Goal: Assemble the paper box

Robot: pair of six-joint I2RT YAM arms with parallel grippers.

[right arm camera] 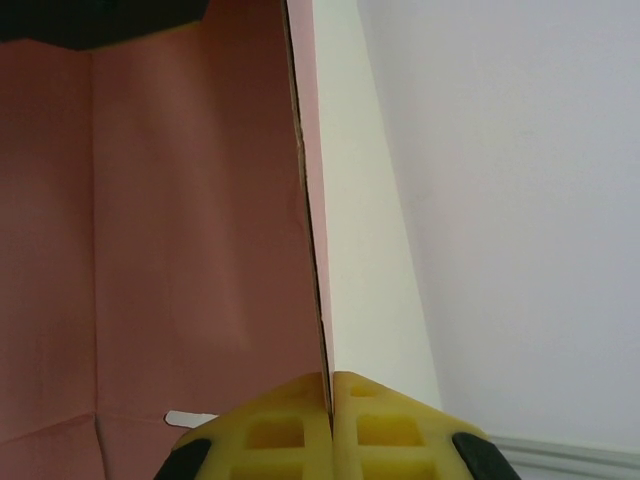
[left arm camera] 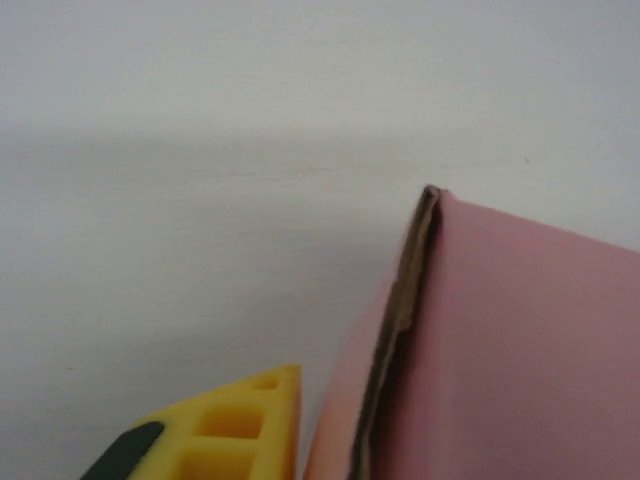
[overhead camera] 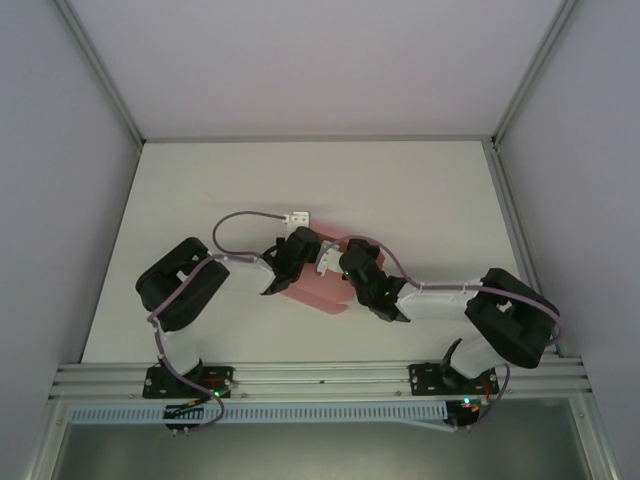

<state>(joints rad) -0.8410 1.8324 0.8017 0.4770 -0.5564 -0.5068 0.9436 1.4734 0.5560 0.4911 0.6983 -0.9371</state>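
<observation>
The pink paper box [overhead camera: 322,284] lies at mid-table between both grippers, partly folded. In the right wrist view its thin upright wall [right arm camera: 312,200] runs down into my right gripper [right arm camera: 331,385], whose yellow fingers are shut on that edge, with the pink inner panels [right arm camera: 180,220] to the left. My right gripper [overhead camera: 352,266] sits at the box's right side. My left gripper [overhead camera: 300,252] is at the box's far left corner. In the left wrist view one yellow finger [left arm camera: 235,425] shows just left of a pink panel [left arm camera: 530,340]; the other finger is hidden behind the card.
The white table [overhead camera: 420,200] is walled on three sides. An aluminium rail [overhead camera: 320,378] runs along the near edge by the arm bases. A white cable connector [overhead camera: 297,217] hangs just beyond the left gripper.
</observation>
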